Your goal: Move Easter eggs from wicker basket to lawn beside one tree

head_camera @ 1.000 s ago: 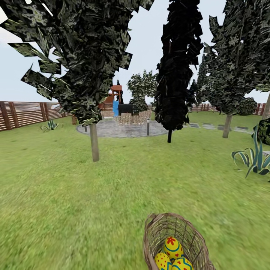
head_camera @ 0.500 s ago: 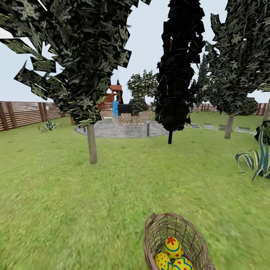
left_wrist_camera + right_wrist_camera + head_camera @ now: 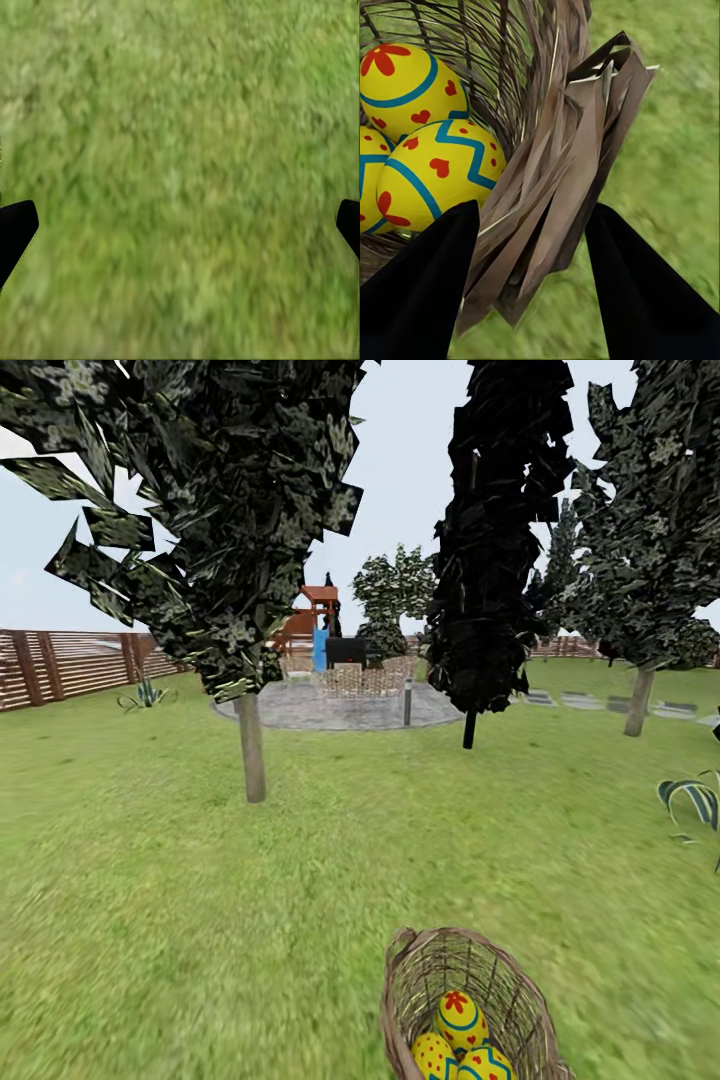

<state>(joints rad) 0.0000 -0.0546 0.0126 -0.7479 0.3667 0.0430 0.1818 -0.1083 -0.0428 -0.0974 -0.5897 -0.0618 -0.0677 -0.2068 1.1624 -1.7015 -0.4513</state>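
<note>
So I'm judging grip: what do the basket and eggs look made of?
Basket: woven wicker, matte tan-brown, with flat strips and see-through gaps, and probably somewhat flexible. Eggs: smooth, glossy, painted yellow with blue bands and red hearts; likely a hard shell, though the look leaves that open. The right claw straddles the basket's wall.

From the head we look forward and slightly down across the lawn (image 3: 150,920), with a tree (image 3: 252,745) and a paved circle (image 3: 335,705) far ahead and the basket (image 3: 470,1000) close at the lower edge. Our left wrist camera faces straight down at grass (image 3: 180,165) from near the ground. Our right wrist camera sits tight against the basket's rim (image 3: 559,195), sharing the basket and its eggs (image 3: 439,176) with the head view.
</note>
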